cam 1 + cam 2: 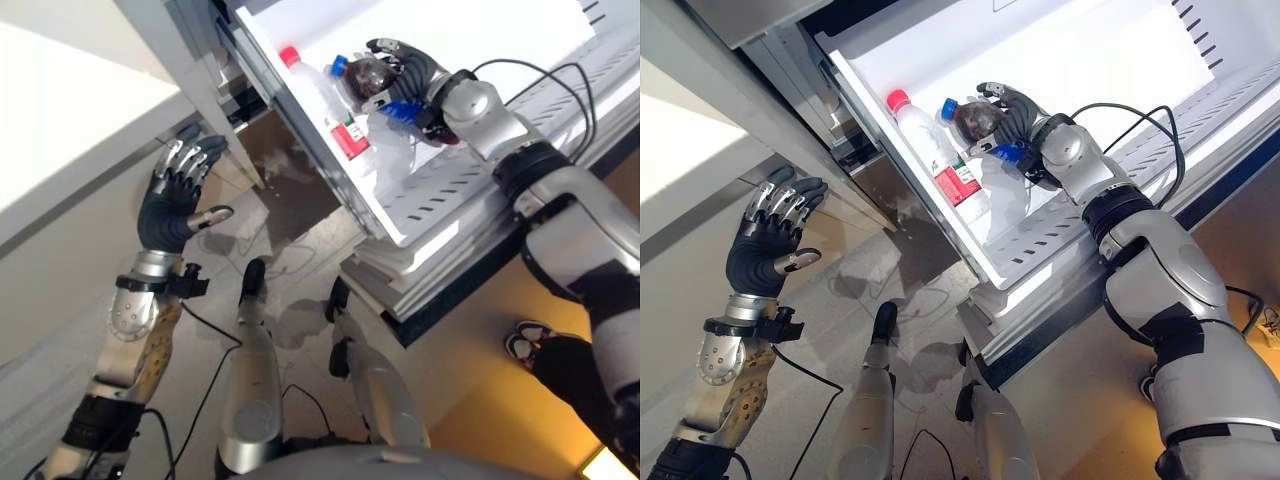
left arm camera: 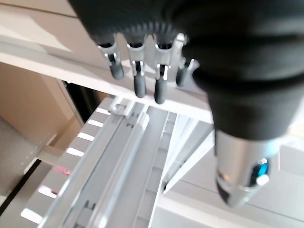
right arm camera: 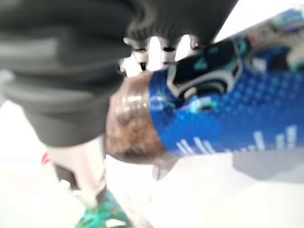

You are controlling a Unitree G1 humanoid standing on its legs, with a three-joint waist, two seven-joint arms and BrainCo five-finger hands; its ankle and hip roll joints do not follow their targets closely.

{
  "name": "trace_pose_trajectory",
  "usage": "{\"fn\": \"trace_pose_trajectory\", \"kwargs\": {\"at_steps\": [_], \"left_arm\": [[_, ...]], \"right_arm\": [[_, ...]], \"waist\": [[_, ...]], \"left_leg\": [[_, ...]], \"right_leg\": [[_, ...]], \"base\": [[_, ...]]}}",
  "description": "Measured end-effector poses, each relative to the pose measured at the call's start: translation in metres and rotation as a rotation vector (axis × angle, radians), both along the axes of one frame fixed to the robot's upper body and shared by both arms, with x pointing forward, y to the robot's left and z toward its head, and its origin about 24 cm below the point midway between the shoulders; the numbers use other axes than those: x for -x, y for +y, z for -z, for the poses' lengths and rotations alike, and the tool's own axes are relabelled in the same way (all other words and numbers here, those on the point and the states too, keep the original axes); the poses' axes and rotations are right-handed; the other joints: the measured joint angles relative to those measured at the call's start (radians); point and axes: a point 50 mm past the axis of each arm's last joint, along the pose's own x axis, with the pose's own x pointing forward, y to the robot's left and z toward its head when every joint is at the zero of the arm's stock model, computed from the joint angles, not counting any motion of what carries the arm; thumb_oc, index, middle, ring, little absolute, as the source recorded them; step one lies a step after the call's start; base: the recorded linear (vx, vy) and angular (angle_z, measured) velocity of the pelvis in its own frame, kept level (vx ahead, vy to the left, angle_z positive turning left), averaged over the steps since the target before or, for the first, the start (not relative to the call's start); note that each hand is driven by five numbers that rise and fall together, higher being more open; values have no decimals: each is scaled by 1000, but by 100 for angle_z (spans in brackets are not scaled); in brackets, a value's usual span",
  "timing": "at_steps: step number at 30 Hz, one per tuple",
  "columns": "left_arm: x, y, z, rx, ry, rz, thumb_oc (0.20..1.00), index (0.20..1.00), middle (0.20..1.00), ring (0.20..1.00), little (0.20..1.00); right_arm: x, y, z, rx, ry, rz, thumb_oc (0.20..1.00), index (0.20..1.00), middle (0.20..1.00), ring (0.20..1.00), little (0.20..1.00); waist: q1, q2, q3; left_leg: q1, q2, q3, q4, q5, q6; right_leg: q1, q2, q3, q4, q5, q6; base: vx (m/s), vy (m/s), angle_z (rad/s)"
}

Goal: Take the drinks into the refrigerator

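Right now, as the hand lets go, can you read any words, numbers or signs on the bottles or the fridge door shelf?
Nothing legible.
Clear bottle with red cap: red and green label, print too small to read.
Dark drink bottle with blue cap, within the open right hand: blue label with white marks, too blurred to read in the right wrist view.
White door shelf: no print visible.
The left hand is open, holding nothing.

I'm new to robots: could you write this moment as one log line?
right hand: opening around dark cola bottle in fridge door shelf | clear red-capped bottle: beside it | left hand: open, raised
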Motion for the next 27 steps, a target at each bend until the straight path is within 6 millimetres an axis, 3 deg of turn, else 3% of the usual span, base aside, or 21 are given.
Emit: {"fn": "trace_pose_trajectory", "kwargs": {"at_steps": [13,16,18,20,22,23,27], "left_arm": [[-1,0,-1,0,4,-5,1000,1000,1000,1000,1000],[-3,2,-5,-20,0,-5,1000,1000,1000,1000,1000],[-4,5,-9,-50,-6,-11,1000,1000,1000,1000,1000],[-3,10,-13,-66,-16,-23,1000,1000,1000,1000,1000],[-4,10,-15,-88,-13,-19,1000,1000,1000,1000,1000],[-3,11,-13,-100,-1,-18,1000,1000,1000,1000,1000],[2,21,-7,-112,41,-56,1000,1000,1000,1000,1000]], "right_arm": [[1,6,-2,-2,-8,-18,1000,1000,1000,1000,1000],[10,16,-13,6,-47,-96,1000,1000,1000,1000,1000],[30,31,-25,39,-97,-245,1000,1000,1000,1000,1000],[48,29,-43,68,-156,-324,1000,1000,1000,1000,1000],[62,13,-59,81,-202,-336,1000,1000,1000,1000,1000],[69,8,-63,83,-210,-354,1000,1000,1000,1000,1000],[111,-32,-72,55,-268,-400,1000,1000,1000,1000,1000]], "waist": [[0,0,0],[-2,1,1],[-6,2,1],[-7,1,1],[-24,-2,-1],[-19,-2,-2],[-63,-23,-16]], "left_leg": [[8,1,2,2,1,-1],[23,2,7,5,1,-1],[72,3,18,4,0,-1],[114,4,24,0,-1,-2],[141,2,26,-1,-2,-1],[140,1,24,-1,-2,0],[159,-5,40,4,-2,4]], "right_leg": [[7,1,3,0,2,-2],[20,2,7,1,4,-2],[65,3,8,1,4,-2],[104,4,7,1,3,-2],[129,3,9,1,4,-2],[131,2,8,2,4,-2],[133,-3,40,20,4,0]], "base": [[0,0,0],[-5,17,-4],[12,23,-9],[26,33,-5],[14,22,2],[14,61,-5],[14,72,-10]]}}
